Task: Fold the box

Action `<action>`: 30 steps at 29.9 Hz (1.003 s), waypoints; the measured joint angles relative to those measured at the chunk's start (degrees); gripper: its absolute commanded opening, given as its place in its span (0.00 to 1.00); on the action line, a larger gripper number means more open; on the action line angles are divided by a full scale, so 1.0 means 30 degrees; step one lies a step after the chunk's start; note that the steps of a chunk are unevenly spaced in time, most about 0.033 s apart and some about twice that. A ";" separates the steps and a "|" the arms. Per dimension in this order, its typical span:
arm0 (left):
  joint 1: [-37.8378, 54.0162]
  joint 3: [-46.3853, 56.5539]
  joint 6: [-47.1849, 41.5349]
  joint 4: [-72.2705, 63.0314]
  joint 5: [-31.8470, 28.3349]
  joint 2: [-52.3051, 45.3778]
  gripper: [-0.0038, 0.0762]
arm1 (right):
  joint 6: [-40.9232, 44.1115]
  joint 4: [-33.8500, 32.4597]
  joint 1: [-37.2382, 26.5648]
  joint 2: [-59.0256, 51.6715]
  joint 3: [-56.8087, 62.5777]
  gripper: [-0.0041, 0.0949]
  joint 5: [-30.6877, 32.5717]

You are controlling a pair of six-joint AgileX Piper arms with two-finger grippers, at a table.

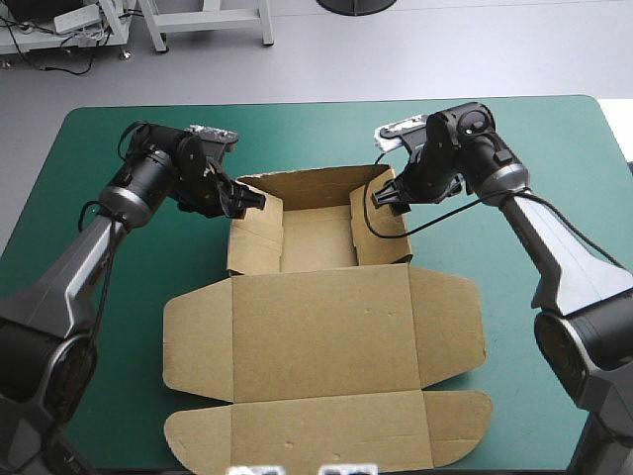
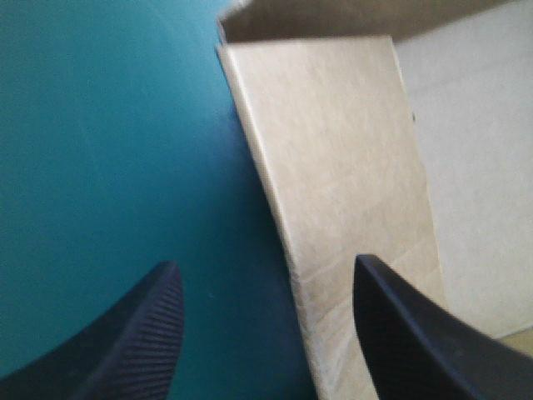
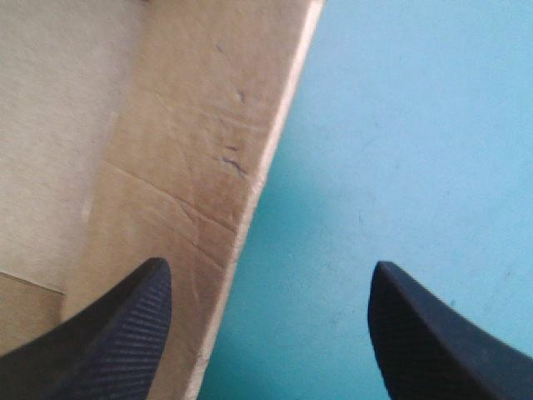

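The brown box (image 1: pixel 321 327) lies mid-table. Its far half is a tray with raised walls (image 1: pixel 316 233); its wide lid and flaps lie flat toward the near edge. My left gripper (image 1: pixel 254 199) is at the tray's far left corner. In the left wrist view the left gripper (image 2: pixel 266 271) is open and straddles the upright left side wall (image 2: pixel 333 167), one finger outside and one inside. My right gripper (image 1: pixel 383 198) is at the far right corner. In its own view the right gripper (image 3: pixel 271 268) is open astride the right side wall (image 3: pixel 191 150).
The teal-green cover (image 1: pixel 89 158) shows bare on both sides of the tray and along the far edge. The flat lid flaps (image 1: pixel 450 327) reach close to the table's near edge.
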 measured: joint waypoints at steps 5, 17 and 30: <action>0.0426 0.0000 0.0331 0.0454 -0.1889 -0.2867 0.59 | -0.0441 0.0288 0.0000 -0.1197 -0.1341 0.68 0.0065; 0.2922 0.0903 0.4547 0.0594 0.1069 -0.8417 0.59 | -0.0985 0.0270 0.0000 -0.3561 -0.1276 0.68 0.0180; 0.2943 0.9805 0.4083 0.1875 -0.1331 -1.5658 0.59 | -0.1501 0.0659 0.0000 -0.4923 0.2776 0.68 -0.0369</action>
